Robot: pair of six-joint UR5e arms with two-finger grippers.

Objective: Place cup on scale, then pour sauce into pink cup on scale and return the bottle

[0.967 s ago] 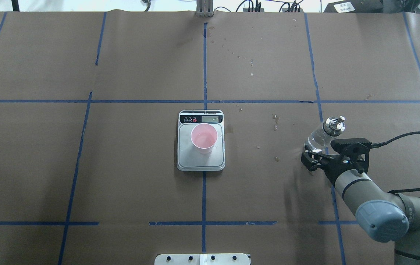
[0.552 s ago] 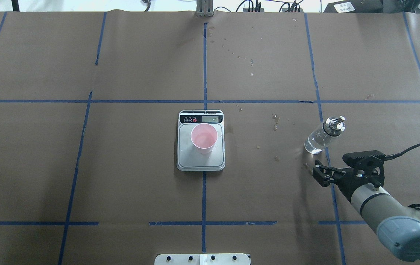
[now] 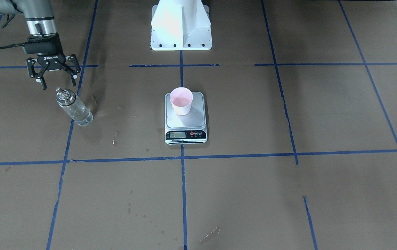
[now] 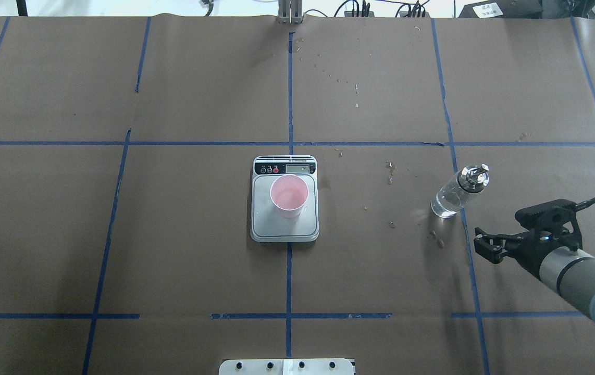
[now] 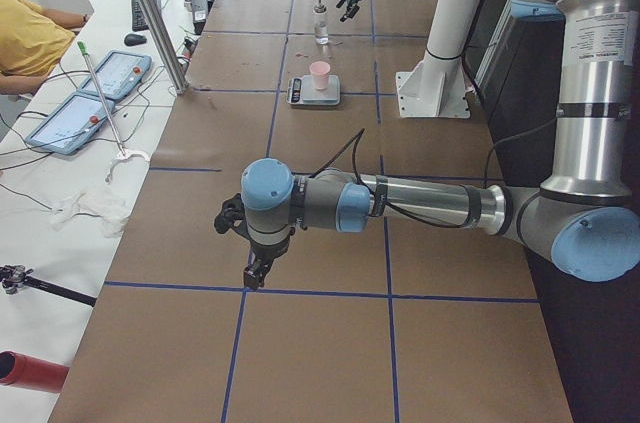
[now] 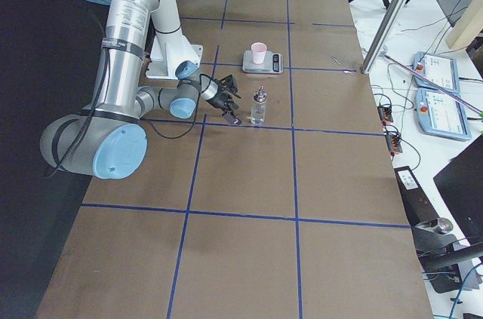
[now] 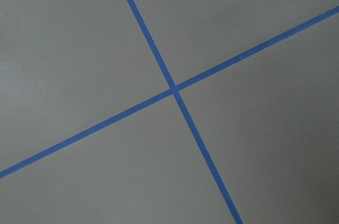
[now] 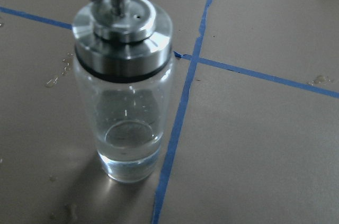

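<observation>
The pink cup [image 4: 288, 195] stands upright on the steel scale [image 4: 284, 229] at the table's middle, with a little clear sauce in it; it also shows in the front view [image 3: 181, 100] on the scale [image 3: 186, 123]. The glass bottle [image 4: 454, 195] with its metal pourer stands upright on the paper to the right, free of any gripper. In the right wrist view the bottle [image 8: 124, 91] holds a low layer of sauce [image 8: 127, 160]. My right gripper [image 4: 484, 245] is open and empty, just in front of the bottle, apart from it [image 3: 58, 83]. My left gripper [image 5: 255, 273] hangs over bare paper far to the left; it is open.
Wet drops [image 4: 390, 172] spot the brown paper between scale and bottle. The white robot pedestal [image 3: 181, 27] stands in front of the scale. Blue tape lines [image 7: 175, 89] divide the table into squares. A metal pole [image 5: 150, 13] and tablets [image 5: 100, 93] stand at the far side.
My right gripper, open around the bottle's base a second ago, has drawn back toward the robot and to the right. The bottle stays standing where it was. Cup and scale have not moved.
</observation>
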